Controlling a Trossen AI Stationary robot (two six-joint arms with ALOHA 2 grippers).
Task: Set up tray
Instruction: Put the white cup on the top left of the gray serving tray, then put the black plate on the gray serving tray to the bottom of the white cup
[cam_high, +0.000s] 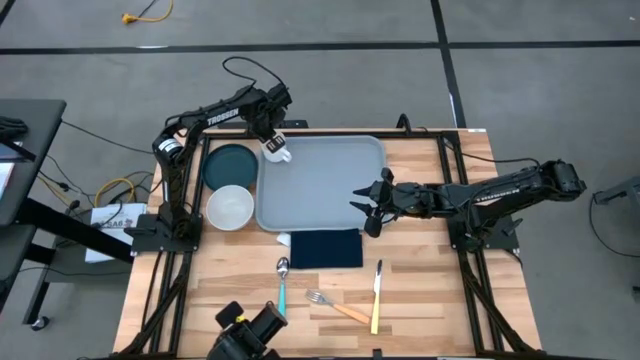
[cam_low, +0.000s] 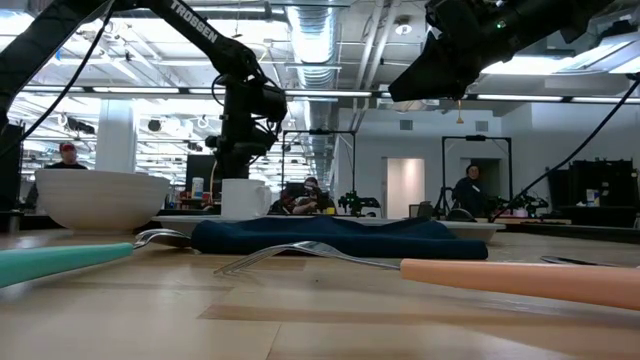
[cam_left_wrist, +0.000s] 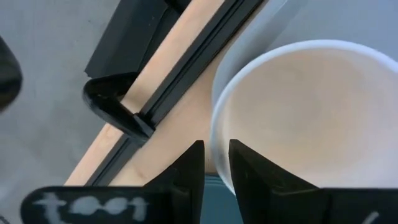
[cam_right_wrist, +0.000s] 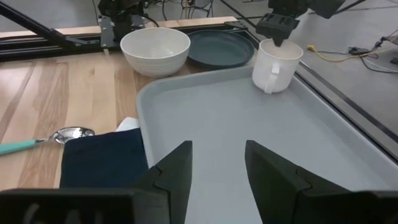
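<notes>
1. At the far side of the wooden tabletop (cam_high: 230, 290), seen from above, lies the tray (cam_high: 330, 195), flat, with a dark teal plate (cam_high: 228, 165) and a white bowl (cam_high: 230, 208) just beside its left edge.
2. Left gripper (cam_high: 272, 140): the high view places it over the tray's far left corner, at a white mug (cam_high: 278, 150). The left wrist view adds what the overhead picture cannot: one finger (cam_left_wrist: 189, 171) lies outside the mug's rim (cam_left_wrist: 219, 118) and the other inside it, and the jaws are part open around the mug wall.
3. The right wrist view shows the mug (cam_right_wrist: 273, 65) upright, handle towards the camera.
4. Right gripper (cam_high: 368, 207): it hangs above the tray's right-hand part, jaws released and grasping nothing, as the right wrist view confirms by the bare tray between its fingers (cam_right_wrist: 174, 168).
5. Near the tray's front edge lies a dark navy napkin (cam_high: 325, 248), overlapping something white at its left end. Closer to the front of the tabletop lie a teal-handled spoon (cam_high: 282, 285), a fork (cam_high: 335, 305) and a yellow-handled knife (cam_high: 377, 295).
6. The low view alone shows the room beyond, where people (cam_low: 470, 190) appear at some distance.
</notes>
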